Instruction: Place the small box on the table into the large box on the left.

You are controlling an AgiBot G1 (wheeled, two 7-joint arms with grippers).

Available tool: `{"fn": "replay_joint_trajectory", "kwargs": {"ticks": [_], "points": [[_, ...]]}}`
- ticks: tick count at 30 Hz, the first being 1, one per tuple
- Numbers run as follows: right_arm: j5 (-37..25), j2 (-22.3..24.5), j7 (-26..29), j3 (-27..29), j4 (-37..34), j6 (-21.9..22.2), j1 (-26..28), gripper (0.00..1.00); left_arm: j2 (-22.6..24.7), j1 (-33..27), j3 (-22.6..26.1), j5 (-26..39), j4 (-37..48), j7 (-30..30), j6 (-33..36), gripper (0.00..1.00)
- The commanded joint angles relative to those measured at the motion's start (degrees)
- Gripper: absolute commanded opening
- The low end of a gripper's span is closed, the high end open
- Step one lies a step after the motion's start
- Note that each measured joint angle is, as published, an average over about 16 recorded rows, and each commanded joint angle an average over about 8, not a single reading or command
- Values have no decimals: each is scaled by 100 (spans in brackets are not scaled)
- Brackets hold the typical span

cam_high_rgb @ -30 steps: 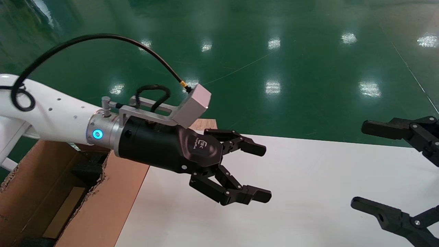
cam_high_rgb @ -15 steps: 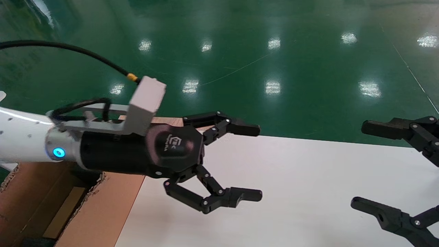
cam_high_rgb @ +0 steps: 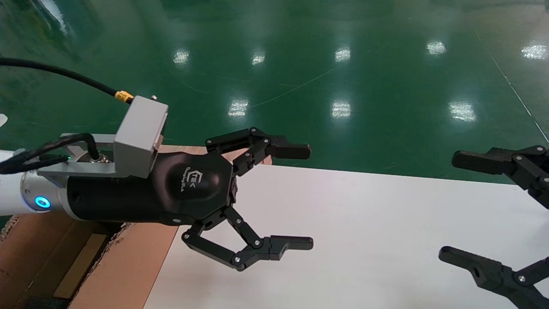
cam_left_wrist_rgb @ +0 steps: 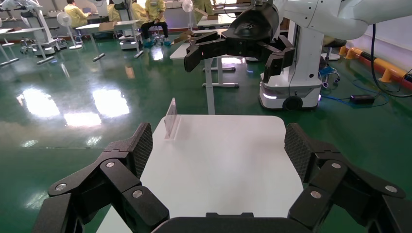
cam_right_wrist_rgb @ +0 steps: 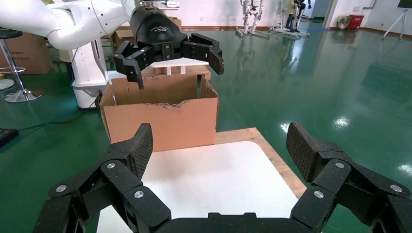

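Status entry, task near or at completion as I judge it. Left end effector (cam_high_rgb: 302, 197): empty, jaws spread wide, hanging in the air over the left part of the tabletop (cam_high_rgb: 386, 240), just beside the large box (cam_high_rgb: 124, 266). I read nothing between its fingers in the head view or in its own wrist view. Right end effector (cam_high_rgb: 472, 210): also wide and empty, parked at the right edge of the tabletop. Tabletop: white, and I find no small box anywhere on it in any of the three views; in the left wrist view the only item standing on it is a thin clear upright plate (cam_left_wrist_rgb: 170, 118) near one edge. Large box: corrugated carton with ragged torn flaps, standing against the tabletop's left side; the right wrist view shows it (cam_right_wrist_rgb: 160, 119) beyond the tabletop with the left end effector above its opening. Small box: inside the carton I see a light brown flat panel (cam_high_rgb: 79, 266) low against the dark interior, which I take to be the small box, though I cannot confirm it. Remaining work, by my estimate: none beyond retiring the left arm.
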Motion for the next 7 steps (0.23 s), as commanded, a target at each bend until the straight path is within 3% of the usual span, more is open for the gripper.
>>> {"fn": "replay_joint_trajectory", "kwargs": {"ticks": [1, 7], "points": [[0, 0, 0, 0, 0, 0, 0, 100, 4, -23, 37, 0, 15, -9, -2, 100], [0, 0, 0, 0, 0, 0, 0, 100, 15, -76, 116, 0, 48, -20, -2, 100]]}}
